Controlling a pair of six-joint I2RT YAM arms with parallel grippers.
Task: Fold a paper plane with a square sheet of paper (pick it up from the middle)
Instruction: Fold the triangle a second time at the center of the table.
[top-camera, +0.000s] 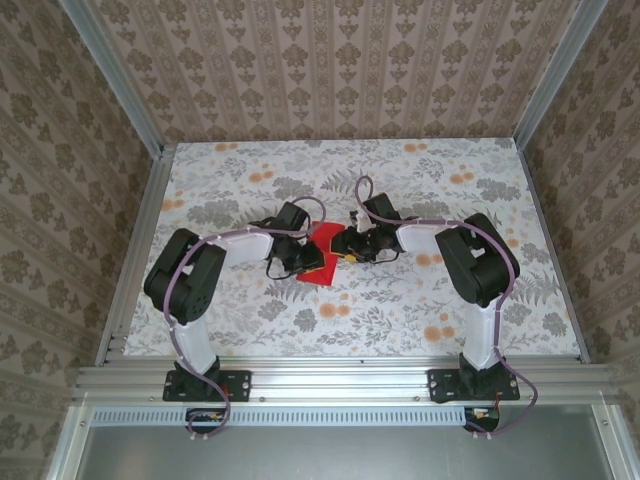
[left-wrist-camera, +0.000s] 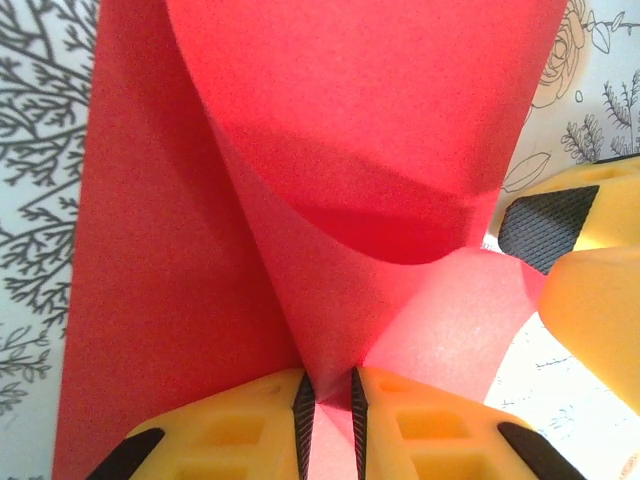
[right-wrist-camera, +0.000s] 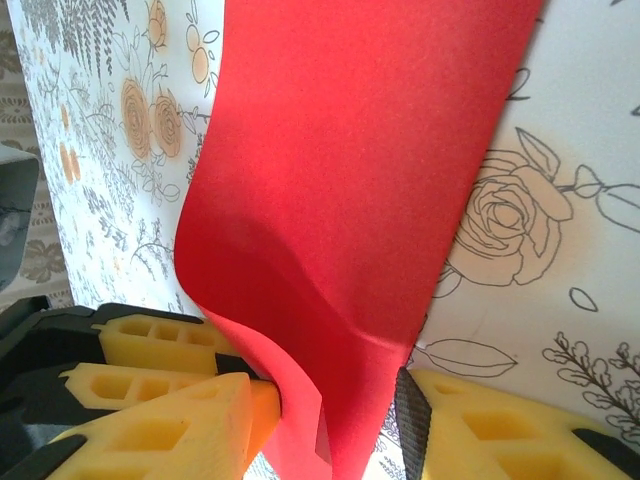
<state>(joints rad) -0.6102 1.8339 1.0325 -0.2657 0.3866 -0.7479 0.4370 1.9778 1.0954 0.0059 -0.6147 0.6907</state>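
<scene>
At the near edge of the desk (top-camera: 400, 310) the two arms reach inward and meet over its middle. The left hand (left-wrist-camera: 330, 398) is part open around the square sheet of paper (left-wrist-camera: 370, 120): its yellow fingers (left-wrist-camera: 230, 435) stand close together, with red sheet lying between the black pads. From there the sheet rises and curls over itself in a loose, uncreased bend, and one part appears to rest on the desk. The right hand (right-wrist-camera: 340, 415) has the opposite part of the sheet running between its fingers, which stand wider apart. I cannot tell whether they grip it or merely bracket it. By my reading, the first fold is in hand, with the sheet lifted and bent but not creased. The next move likely calls for bringing the edges together squarely, then pressing the bend flat without letting the thin paper slip.
</scene>
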